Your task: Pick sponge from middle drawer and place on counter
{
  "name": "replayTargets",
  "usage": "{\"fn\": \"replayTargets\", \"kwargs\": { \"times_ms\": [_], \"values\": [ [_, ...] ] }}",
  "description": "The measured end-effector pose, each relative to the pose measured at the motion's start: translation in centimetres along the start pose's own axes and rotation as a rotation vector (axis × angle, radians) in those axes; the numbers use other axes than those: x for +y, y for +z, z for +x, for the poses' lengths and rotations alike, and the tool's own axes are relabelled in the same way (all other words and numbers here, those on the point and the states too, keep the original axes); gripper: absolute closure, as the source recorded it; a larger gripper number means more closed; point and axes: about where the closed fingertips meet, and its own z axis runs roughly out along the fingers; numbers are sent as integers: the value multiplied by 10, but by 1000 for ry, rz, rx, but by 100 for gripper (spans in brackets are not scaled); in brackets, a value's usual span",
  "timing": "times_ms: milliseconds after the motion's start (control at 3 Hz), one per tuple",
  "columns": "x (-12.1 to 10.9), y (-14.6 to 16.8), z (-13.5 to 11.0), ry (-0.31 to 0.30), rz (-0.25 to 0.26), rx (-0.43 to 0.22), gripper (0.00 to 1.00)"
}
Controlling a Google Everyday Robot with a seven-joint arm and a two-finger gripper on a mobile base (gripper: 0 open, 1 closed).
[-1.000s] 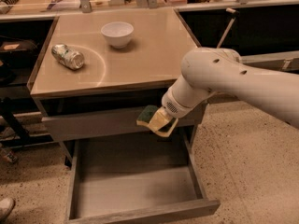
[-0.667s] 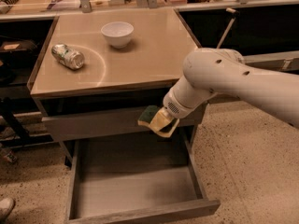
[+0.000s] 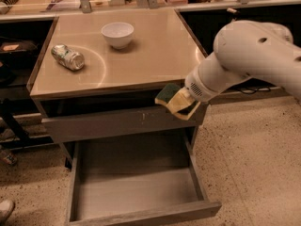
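Observation:
The sponge [image 3: 170,97], dark green over pale yellow, hangs in the air at the front right edge of the counter [image 3: 141,60], about level with its rim. My gripper [image 3: 184,103] is at the end of the white arm coming in from the right and is shut on the sponge. The middle drawer [image 3: 136,185] is pulled out wide below, and its grey floor is bare.
A white bowl [image 3: 117,34] and a crushed can [image 3: 68,57] lying on its side rest on the counter. A shut grey drawer front [image 3: 113,124] sits just under the counter. A cluttered ledge with metal posts [image 3: 84,1] runs behind. Speckled floor lies to the right.
My gripper has lifted the sponge up and to the right, from in front of the upper drawer front to the level of the counter's rim.

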Motion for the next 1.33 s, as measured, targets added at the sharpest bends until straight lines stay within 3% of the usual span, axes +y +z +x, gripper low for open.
{"fn": "replayTargets", "kwargs": {
  "times_ms": [333,667,1000,1333],
  "values": [
    [-31,-27,-24,-2,53,-22,100],
    [-53,-35,-58,-34,74,-28,100],
    [-72,-25,-91,-71,73,-36,100],
    [-97,5,-130,-113,47,-59,100]
  ]
}}
